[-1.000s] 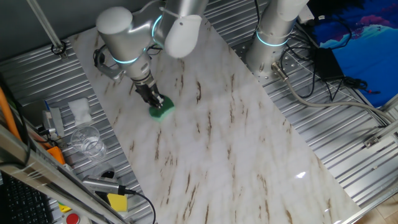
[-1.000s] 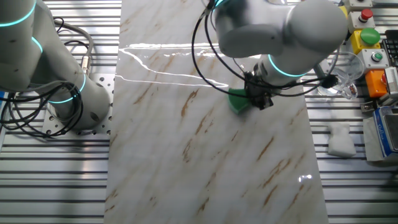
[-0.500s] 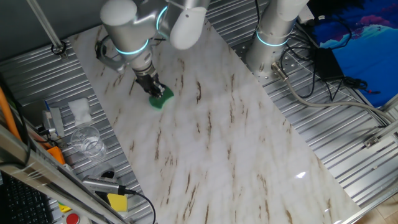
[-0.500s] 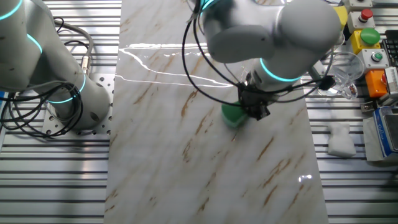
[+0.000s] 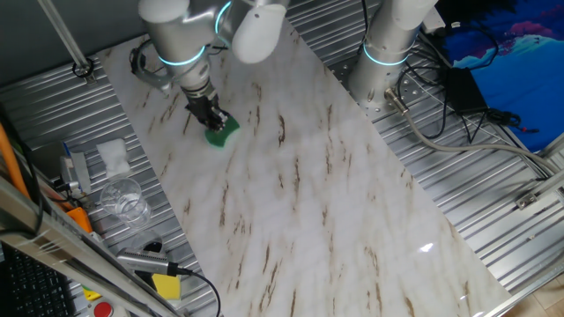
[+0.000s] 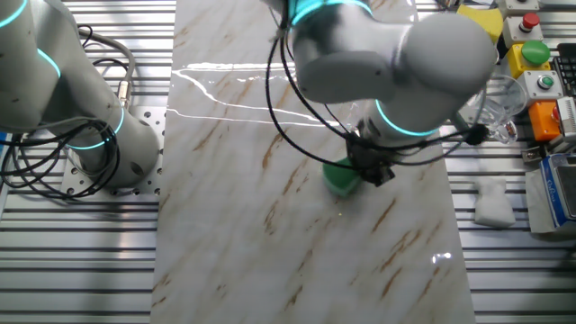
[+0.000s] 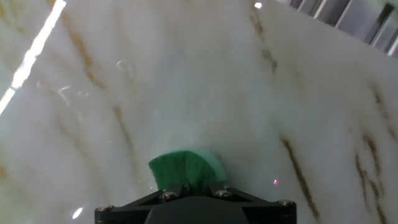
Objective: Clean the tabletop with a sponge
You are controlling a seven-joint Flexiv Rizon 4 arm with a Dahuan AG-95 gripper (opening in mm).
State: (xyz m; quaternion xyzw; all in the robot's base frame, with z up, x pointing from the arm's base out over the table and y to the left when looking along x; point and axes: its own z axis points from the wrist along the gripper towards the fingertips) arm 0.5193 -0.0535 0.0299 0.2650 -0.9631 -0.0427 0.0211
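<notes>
Gripper (image 5: 210, 114) clamping the one green sponge (image 5: 222, 132) against the marble tabletop (image 5: 335, 202), in the far left part of the slab as seen in one fixed view. Fingertips mostly buried in the sponge, so the contact line hard to make out; in the other fixed view the gripper (image 6: 371, 166) partly covering the sponge (image 6: 340, 176), only its rounded left portion showing. In the hand view, the gripper (image 7: 189, 190) body cutting off the near half of the sponge (image 7: 186, 168); only a green rounded wedge protruding onto the tabletop (image 7: 217, 81), with the finger ends not separately distinguishable.

Arm's grey elbow housing (image 6: 387, 54) filling the upper middle of the other fixed view and hiding part of the slab behind it. Robot base column (image 5: 388, 44) cropped at the top edge, standing on the ribbed metal surface (image 5: 493, 176) to the right of the slab.

Counting along the left margin of one fixed view: one white crumpled tissue (image 5: 113, 155), one clear glass (image 5: 122, 199) nearer than the tissue, one yellow block (image 5: 166, 286) near the bottom edge, one red button (image 5: 104, 309) cut off by the frame. All four well apart from the sponge. In the other fixed view, the tissue (image 6: 493, 202) lying on the ribbed metal at the right, the glass (image 6: 499, 103) partly hidden behind the arm, and a green button (image 6: 535, 52) above an orange box (image 6: 545, 117) at the right edge. Black cables (image 6: 306, 99) looping over the tabletop (image 6: 234, 225) beside the arm; exact number impossible to count.
</notes>
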